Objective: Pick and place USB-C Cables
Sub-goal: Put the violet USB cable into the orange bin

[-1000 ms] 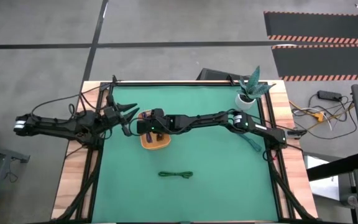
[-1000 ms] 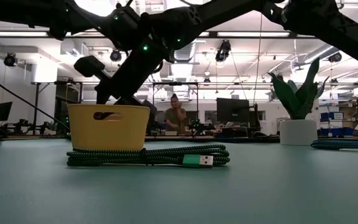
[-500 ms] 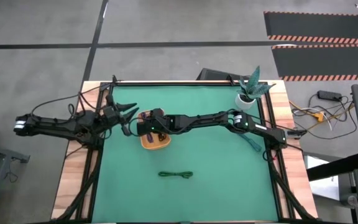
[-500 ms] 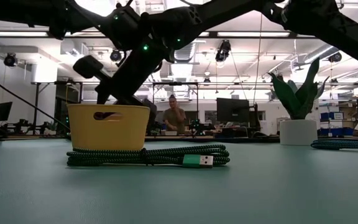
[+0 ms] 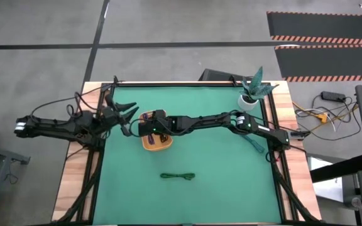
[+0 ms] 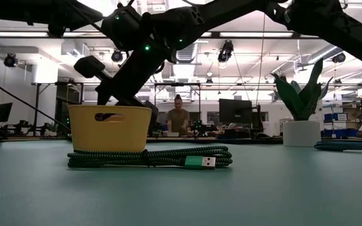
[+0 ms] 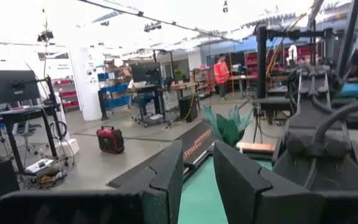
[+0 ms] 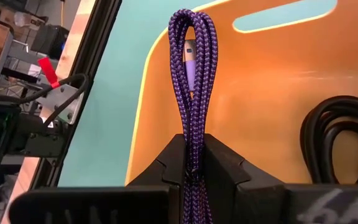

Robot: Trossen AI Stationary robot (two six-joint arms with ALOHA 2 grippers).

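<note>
My right gripper point(image 8: 194, 163) reaches across the table and slants down into the orange tray point(image 5: 148, 143), shut on a purple braided cable bundle point(image 8: 194, 74). A black coiled cable point(image 8: 344, 134) lies on the tray's floor beside it. A dark green cable bundle point(image 5: 178, 176) lies flat on the green mat nearer the table's near edge; in the low view it lies point(image 6: 149, 157) in front of the tray point(image 6: 110, 129). My left gripper point(image 5: 128, 112) hovers open just left of the tray, touching nothing; its fingers also show in its wrist view point(image 7: 197, 180). My right gripper pinches the purple bundle between its two fingers, on the strands point(image 8: 194, 140) some way back from the looped end point(image 8: 193, 25). The bundle runs along the fingers and sticks out past their tips over the tray's inside. Whether the loop touches the tray, I cannot tell.
A potted plant point(image 5: 253, 94) stands at the far right corner of the mat. A teal cable point(image 5: 256, 143) lies near the right edge, also visible in the low view point(image 6: 347, 145). Open mat spreads around the green bundle. A person stands in the room behind the table.
</note>
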